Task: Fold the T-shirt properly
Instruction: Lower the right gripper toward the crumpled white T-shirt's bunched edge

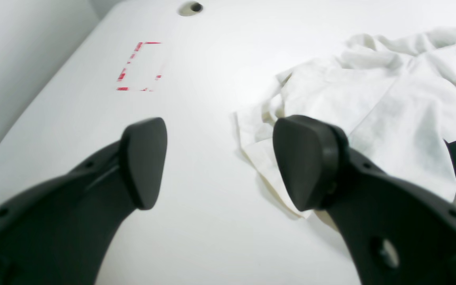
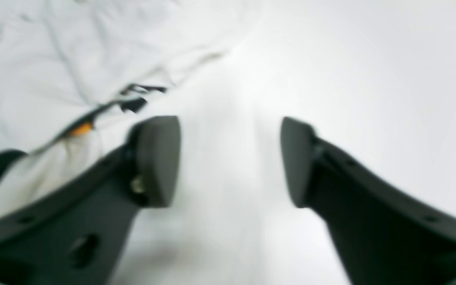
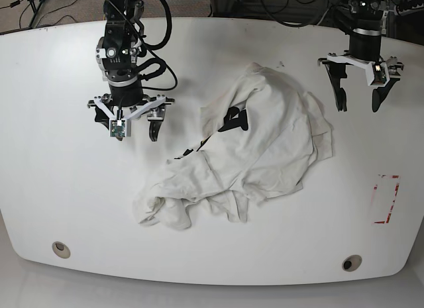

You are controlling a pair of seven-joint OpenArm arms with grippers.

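T-shirt: lying crumpled in a heap about the middle of the tabletop, one lobe trailing toward the near edge and left corner as the base view shows it. Black lettering and a spot of orange are showing in the folds. No hem, sleeve or collar is lying flat.

Left end effector: hanging over the far right part of the tabletop in the base view, just beside the shirt's far-right edge. Fingers are standing well apart, gripping nothing; in the wrist view one finger is showing in front of the cloth, contact not confirmed.

Right end effector: hanging over the far left part, apart from the shirt. Fingers are standing apart and empty, with bare tabletop between them and cloth off to one side. The wrist view is blurred.

Red marking: a broken rectangle near the right edge, uncovered by cloth.

Step in hand: judged to be the opening stage, with both arms positioning for a first grasp. Nothing is spread or folded yet.

Next move: judged to be calling for each end effector to descend onto an outer edge of the heap, pinch a single layer, and draw the cloth outward so the shirt is lying flat before any fold.

Risk: pinching several layers at once is likely to drag the bundle without opening it.
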